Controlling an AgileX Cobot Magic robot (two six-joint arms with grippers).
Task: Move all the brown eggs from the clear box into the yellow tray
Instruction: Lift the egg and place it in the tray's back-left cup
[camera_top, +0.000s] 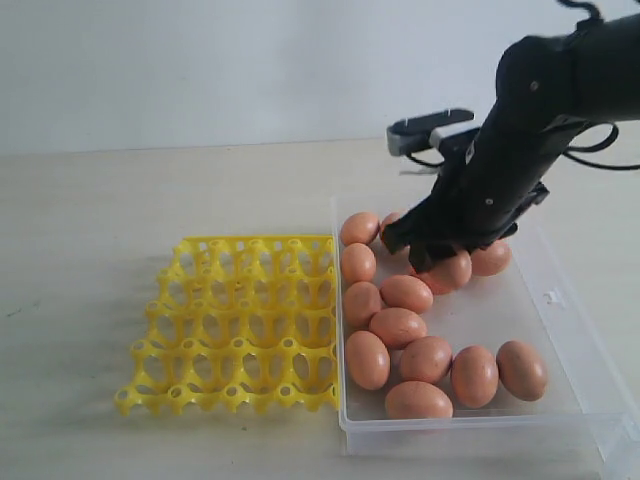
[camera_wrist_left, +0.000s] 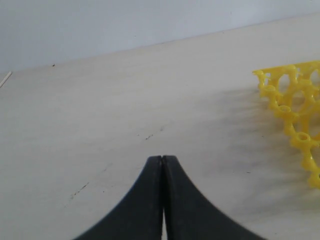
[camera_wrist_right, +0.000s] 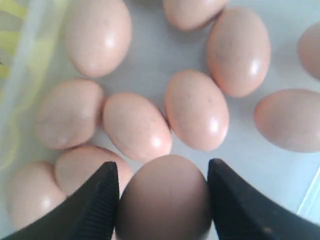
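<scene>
Several brown eggs (camera_top: 398, 327) lie loose in the clear box (camera_top: 562, 300) on the right. The yellow tray (camera_top: 190, 246) sits against the box's left wall, with no egg in any cup I can see. My right gripper (camera_top: 440, 256) reaches down into the far part of the box. In the right wrist view it (camera_wrist_right: 162, 165) is shut on one brown egg (camera_wrist_right: 164, 200), both pads against its sides, other eggs (camera_wrist_right: 196, 109) lying close beyond. My left gripper (camera_wrist_left: 162, 158) is shut and empty over bare table, a corner of the yellow tray (camera_wrist_left: 295, 100) off to one side.
The pale tabletop (camera_top: 120, 200) spreads left of and behind the tray. The box's near rim (camera_top: 470, 425) lies close to the table's front. A white wall (camera_top: 200, 60) backs the table. The left arm does not show in the exterior view.
</scene>
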